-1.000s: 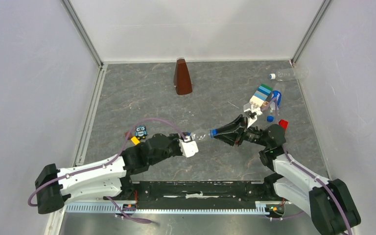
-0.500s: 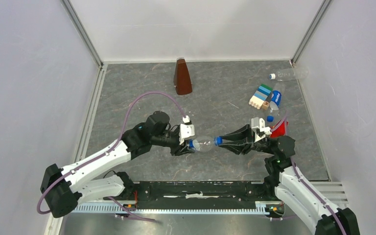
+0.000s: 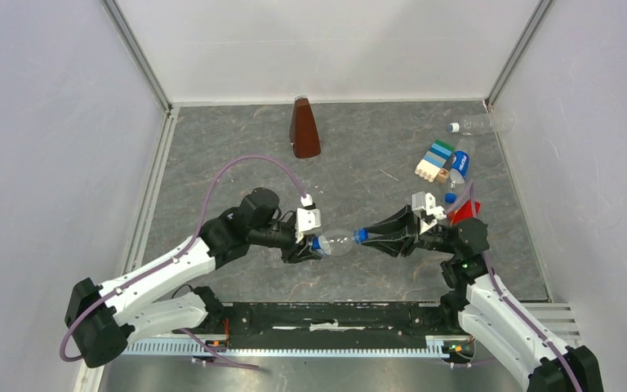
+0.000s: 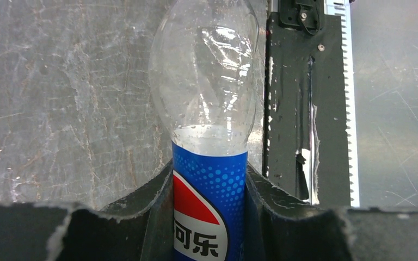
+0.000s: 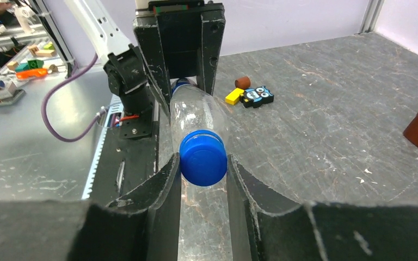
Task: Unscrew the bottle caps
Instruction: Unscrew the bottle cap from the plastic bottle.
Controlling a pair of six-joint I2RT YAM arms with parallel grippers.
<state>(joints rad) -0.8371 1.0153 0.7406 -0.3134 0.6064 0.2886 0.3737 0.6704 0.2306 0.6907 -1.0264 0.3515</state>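
Two grippers hold one clear, thin-walled plastic bottle (image 3: 339, 242) level between them, above the near middle of the mottled grey, stone-patterned table (image 3: 237, 163). The left gripper (image 4: 209, 204) is clenched on the end with the glossy blue label, its matte black fingers pressed to both sides. The right gripper (image 5: 203, 182) is clamped on the smooth, round blue cap (image 5: 203, 157), which sits on the neck. Bare table lies open to the left and far behind the held bottle, up to a brown pyramid-shaped object (image 3: 304, 129). The far right is crowded: a striped block stack (image 3: 434, 162), a second labelled bottle (image 3: 460, 166) just beside it, and an unlabelled bottle (image 3: 486, 124) with a white cap (image 3: 454, 127) lying in the corner by the wall.
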